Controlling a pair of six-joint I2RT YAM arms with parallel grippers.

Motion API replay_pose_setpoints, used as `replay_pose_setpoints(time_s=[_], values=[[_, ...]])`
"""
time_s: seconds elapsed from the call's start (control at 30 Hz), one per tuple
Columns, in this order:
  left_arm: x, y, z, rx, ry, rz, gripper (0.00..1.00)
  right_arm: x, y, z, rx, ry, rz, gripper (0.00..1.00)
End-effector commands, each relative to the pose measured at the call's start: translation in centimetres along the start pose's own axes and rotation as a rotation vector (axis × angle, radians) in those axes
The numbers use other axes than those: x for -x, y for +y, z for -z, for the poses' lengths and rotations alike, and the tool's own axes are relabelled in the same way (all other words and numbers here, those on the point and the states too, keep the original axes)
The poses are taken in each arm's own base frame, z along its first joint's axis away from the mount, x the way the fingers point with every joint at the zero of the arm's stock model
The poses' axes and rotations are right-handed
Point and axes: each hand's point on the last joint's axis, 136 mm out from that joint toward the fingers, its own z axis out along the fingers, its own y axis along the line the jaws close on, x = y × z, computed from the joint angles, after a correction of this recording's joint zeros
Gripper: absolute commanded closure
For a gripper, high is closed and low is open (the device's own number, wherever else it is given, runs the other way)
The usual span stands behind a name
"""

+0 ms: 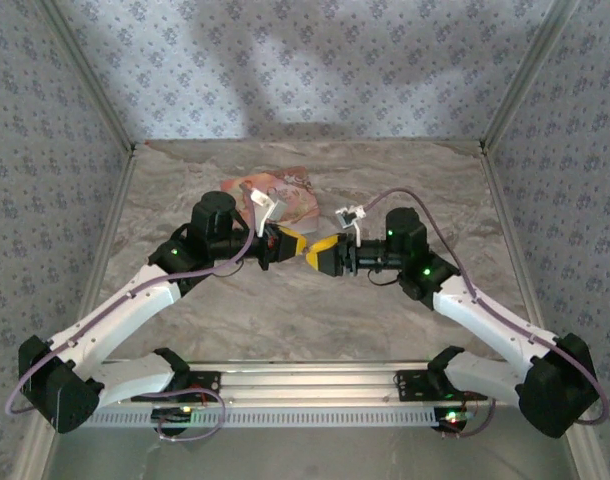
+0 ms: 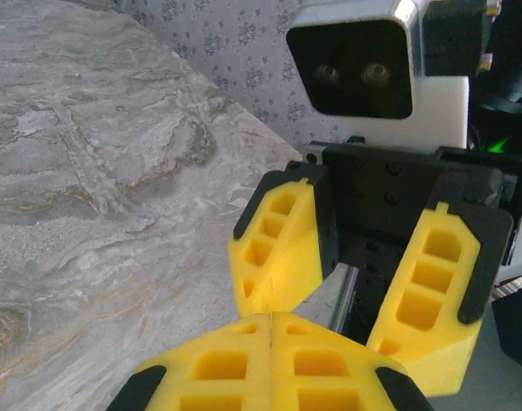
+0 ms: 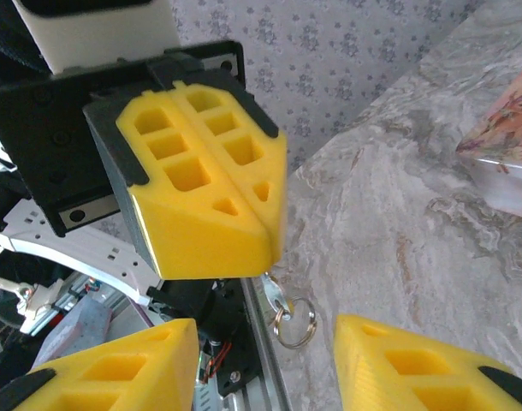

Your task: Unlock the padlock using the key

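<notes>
I see the key [image 3: 275, 294], small and silvery, hanging pinched between the closed tips of the left gripper [image 3: 263, 253], its wire ring [image 3: 293, 325] dangling just below.

White arms [image 1: 135, 300] with black joints [image 1: 55, 385], purple cables [image 1: 437, 218] — blocky yellow claw fingers [image 2: 278, 248].
</notes>
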Motion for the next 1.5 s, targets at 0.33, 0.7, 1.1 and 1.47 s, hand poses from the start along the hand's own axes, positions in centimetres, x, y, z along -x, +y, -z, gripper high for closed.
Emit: replay_pose_setpoints(time_s=[0.33, 0.7, 1.1, 1.47], values=[[1.6, -1.6, 0.9, -0.043, -0.037, -0.052, 1.0, 1.2, 1.1, -0.7, 0.025, -0.029, 0.051, 0.67], [1.3, -2.0, 0.9, -0.064, -0.026, -0.054, 1.0, 1.6, 0.5, -0.7, -0.011, -0.041, 0.047, 0.69], [1.3, -1.7, 0.7, -0.061, -0.026, -0.046, 1.0, 1.4, 0.4, -0.6, -0.007, -0.037, 0.038, 0.78], [1.1, -1.4, 0.3, -0.055, -0.012, -0.04, 1.0, 1.1, 0.5, -0.4, -0.016, -0.023, 0.037, 1.0]])
